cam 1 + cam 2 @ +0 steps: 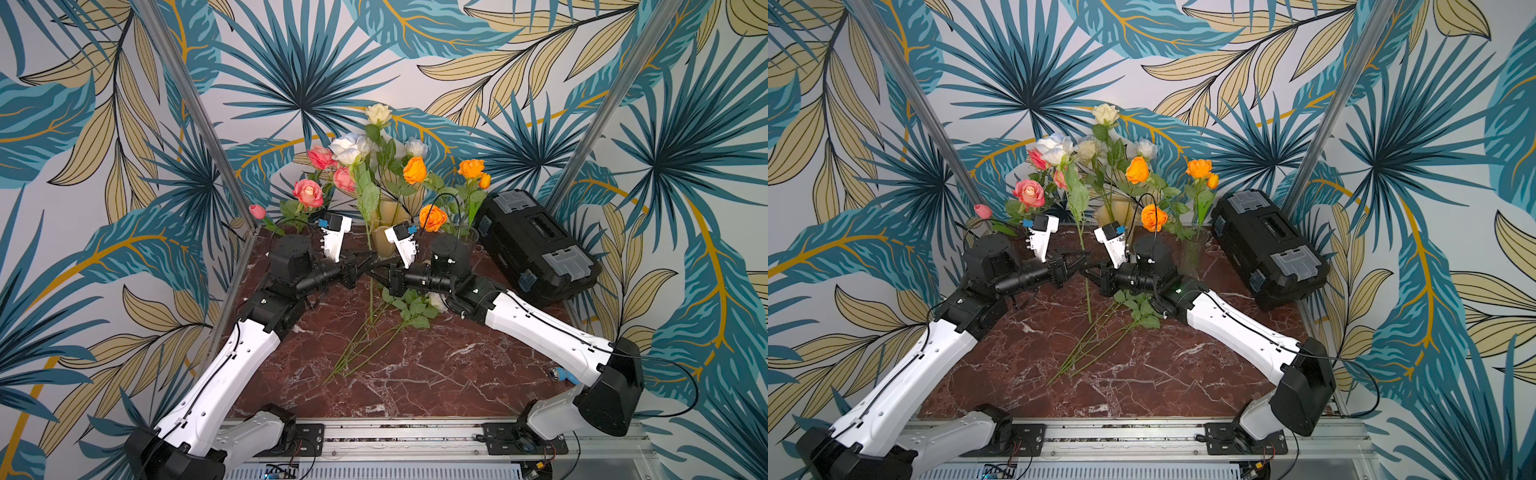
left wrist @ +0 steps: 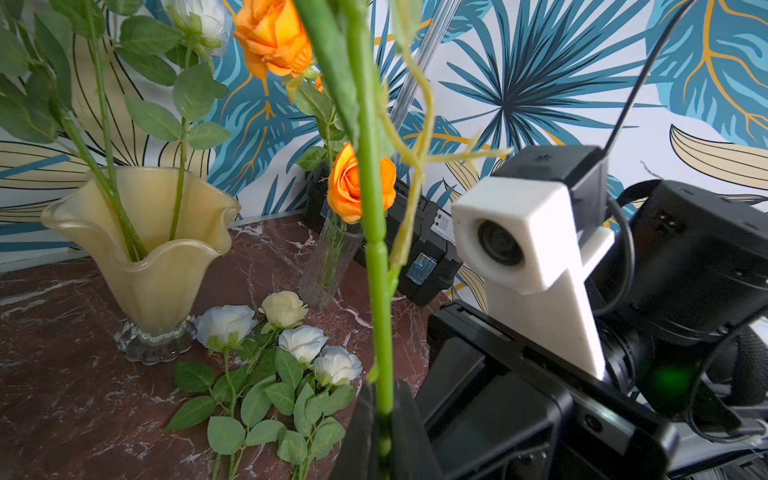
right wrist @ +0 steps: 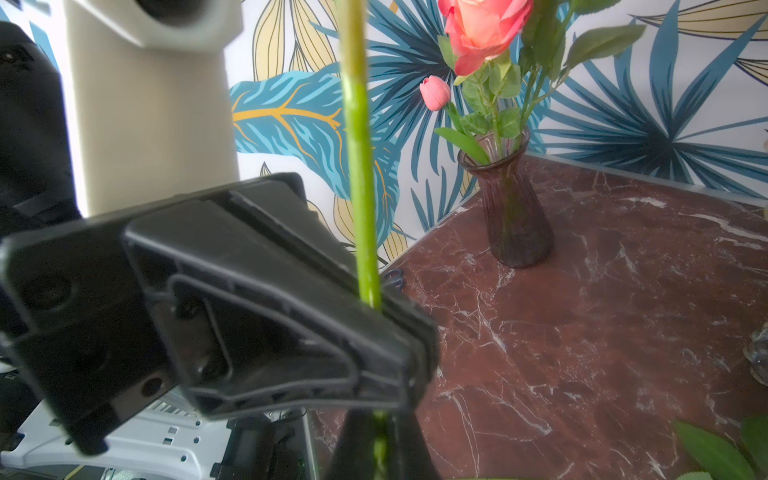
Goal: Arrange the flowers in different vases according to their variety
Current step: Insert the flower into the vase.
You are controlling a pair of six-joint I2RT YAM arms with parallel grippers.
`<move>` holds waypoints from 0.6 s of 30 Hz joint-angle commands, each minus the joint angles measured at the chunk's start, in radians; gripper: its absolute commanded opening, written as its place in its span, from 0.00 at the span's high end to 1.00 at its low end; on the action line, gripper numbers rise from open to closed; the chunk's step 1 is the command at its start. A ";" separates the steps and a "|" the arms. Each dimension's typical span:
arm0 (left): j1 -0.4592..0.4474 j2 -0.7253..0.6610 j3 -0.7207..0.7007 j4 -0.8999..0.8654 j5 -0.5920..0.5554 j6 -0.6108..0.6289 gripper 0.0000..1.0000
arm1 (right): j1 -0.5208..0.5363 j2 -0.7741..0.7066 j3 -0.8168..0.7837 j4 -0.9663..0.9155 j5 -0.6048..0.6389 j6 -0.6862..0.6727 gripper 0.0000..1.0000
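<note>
A: We had the left gripper (image 1: 1077,261) and the right gripper (image 1: 1092,275) both clamped on the upright stem (image 1: 1088,299) of the white rose (image 1: 1054,150), near the cream vase (image 2: 141,257).
B: Had we pulled apart, we risked bending or dropping it.

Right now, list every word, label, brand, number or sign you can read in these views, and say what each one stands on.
No text can be read in any view.
White label on the black toolbox: too small and blurred to read.
Small pale mark on the black camera housing: a symbol, with no readable letters.
</note>
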State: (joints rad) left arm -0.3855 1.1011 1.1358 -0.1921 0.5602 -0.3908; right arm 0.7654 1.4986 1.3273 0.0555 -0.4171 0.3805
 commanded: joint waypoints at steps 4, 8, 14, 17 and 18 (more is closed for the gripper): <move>-0.006 -0.061 0.029 0.021 -0.034 0.024 0.34 | 0.003 -0.025 0.015 -0.024 0.132 -0.057 1.00; -0.005 -0.109 -0.001 0.033 -0.096 0.031 0.01 | -0.008 -0.012 0.076 -0.072 0.223 -0.138 1.00; -0.004 -0.165 -0.064 -0.009 -0.148 0.049 0.00 | -0.045 0.067 0.230 -0.101 0.321 -0.239 1.00; -0.003 -0.185 -0.129 -0.035 -0.173 0.058 0.00 | -0.072 0.134 0.334 -0.099 0.350 -0.274 1.00; -0.004 -0.190 -0.150 -0.040 -0.175 0.060 0.00 | -0.080 0.158 0.369 -0.101 0.365 -0.283 1.00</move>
State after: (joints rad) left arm -0.3859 0.9161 1.0592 -0.1932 0.4240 -0.3538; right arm 0.7059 1.5974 1.6302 -0.0353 -0.1204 0.1654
